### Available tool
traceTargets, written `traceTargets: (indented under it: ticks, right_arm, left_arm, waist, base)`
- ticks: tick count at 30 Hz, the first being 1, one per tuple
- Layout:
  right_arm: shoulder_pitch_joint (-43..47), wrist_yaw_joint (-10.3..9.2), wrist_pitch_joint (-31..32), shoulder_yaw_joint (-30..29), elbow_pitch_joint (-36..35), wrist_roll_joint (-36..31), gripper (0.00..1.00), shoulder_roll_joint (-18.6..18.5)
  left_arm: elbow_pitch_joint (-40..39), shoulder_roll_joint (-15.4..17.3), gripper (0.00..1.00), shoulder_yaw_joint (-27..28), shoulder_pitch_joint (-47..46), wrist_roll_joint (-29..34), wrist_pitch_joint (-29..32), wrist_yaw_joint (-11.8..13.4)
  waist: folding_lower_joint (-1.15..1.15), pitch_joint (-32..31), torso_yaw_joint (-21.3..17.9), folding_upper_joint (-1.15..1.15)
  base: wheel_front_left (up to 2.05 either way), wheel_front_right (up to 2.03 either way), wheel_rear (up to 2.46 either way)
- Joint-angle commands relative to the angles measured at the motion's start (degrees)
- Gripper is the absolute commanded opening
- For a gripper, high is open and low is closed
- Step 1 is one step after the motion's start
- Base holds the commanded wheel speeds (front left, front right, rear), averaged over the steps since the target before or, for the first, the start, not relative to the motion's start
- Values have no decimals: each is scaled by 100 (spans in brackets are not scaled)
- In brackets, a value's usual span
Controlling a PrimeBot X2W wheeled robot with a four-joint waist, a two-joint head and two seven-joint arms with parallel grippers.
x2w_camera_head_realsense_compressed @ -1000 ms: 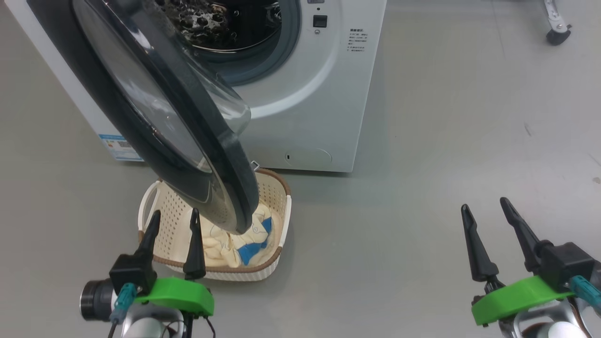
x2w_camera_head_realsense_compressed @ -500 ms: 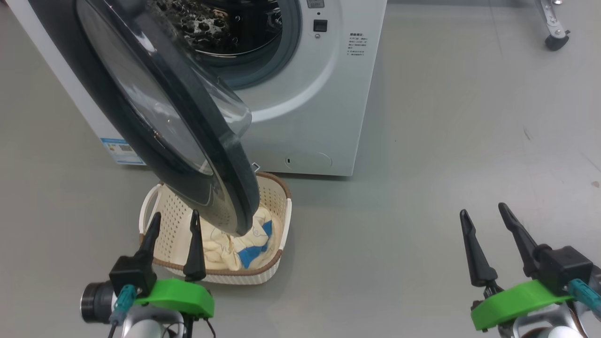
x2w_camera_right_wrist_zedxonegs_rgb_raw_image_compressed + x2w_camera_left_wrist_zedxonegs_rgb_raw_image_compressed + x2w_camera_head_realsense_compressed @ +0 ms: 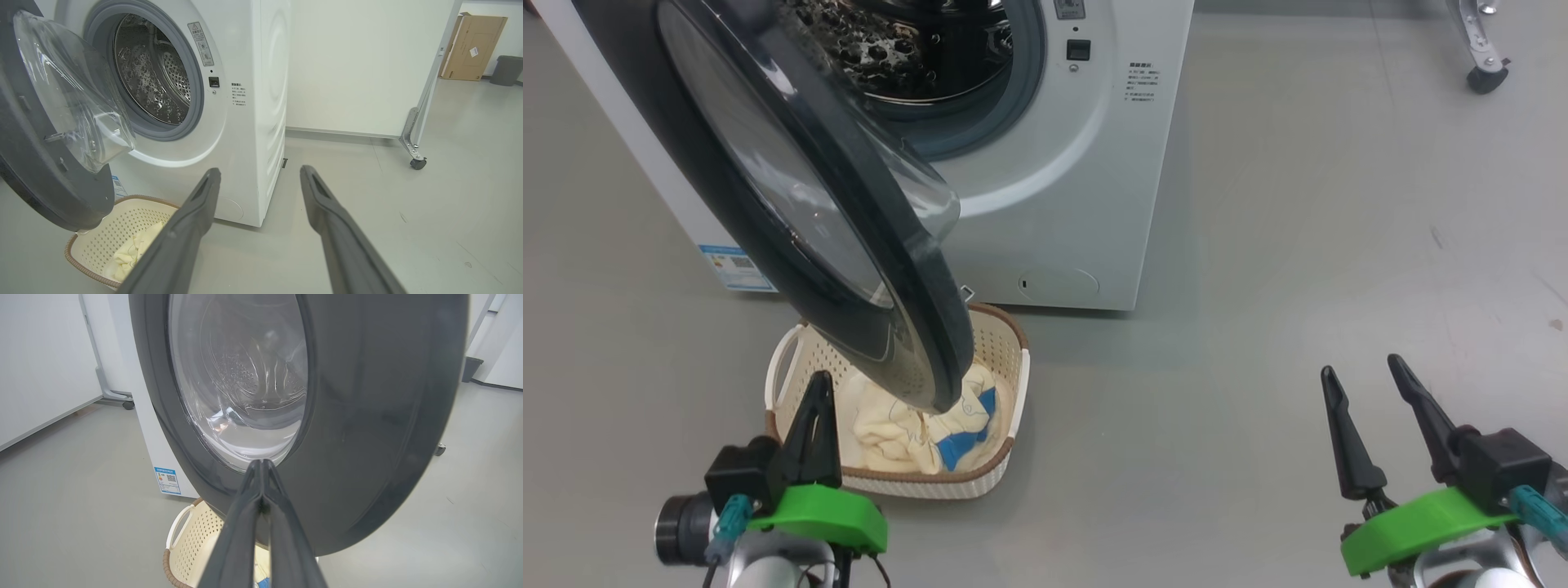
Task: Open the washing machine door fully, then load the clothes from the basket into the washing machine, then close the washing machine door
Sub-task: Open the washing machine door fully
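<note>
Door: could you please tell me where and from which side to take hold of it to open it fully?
Probably the door's thick black free rim, low over the basket, farthest from the hinge side. Come from the robot's side, one finger on each face, below the bulging glass bowl. The left gripper is shut and would need to open first.

A: Is this somebody's laundry room?

B: It looks more like a lab or test hall. The washing machine (image 3: 261, 102) stands on a bare, smooth grey floor (image 3: 449, 212) in a wide open room.

A: What else points that way?

B: Just right of the washing machine, a white partition board (image 3: 359, 61) sits on a metal foot with a castor (image 3: 417, 163). Farther right, a cardboard carton (image 3: 472, 45) stands against the wall beside a grey bin (image 3: 506, 70). Left of the machine there is a second board (image 3: 41, 355), also on wheels.
</note>
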Motion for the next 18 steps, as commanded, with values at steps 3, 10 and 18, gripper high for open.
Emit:
traceTargets:
  ticks: [3,10,18]
  right_arm:
    - [-89,-16,19,134,-160,9,100,-45]
    - [-66,-16,-4,131,-121,38,100,-45]
    - [-63,-16,-22,138,-78,8,100,-45]
  left_arm:
    - [-300,184,0,251,-260,12,31,101]
    - [-1040,378,0,491,-469,116,141,448]
    - [-2913,474,0,181,-1037,438,643,502]
  waist:
    - [0,-34,-17,0]
    - [0,-91,-59,0]
    - [0,-83,-58,0]
  base:
    - [0,0,0]
    - [0,0,0]
    - [0,0,0]
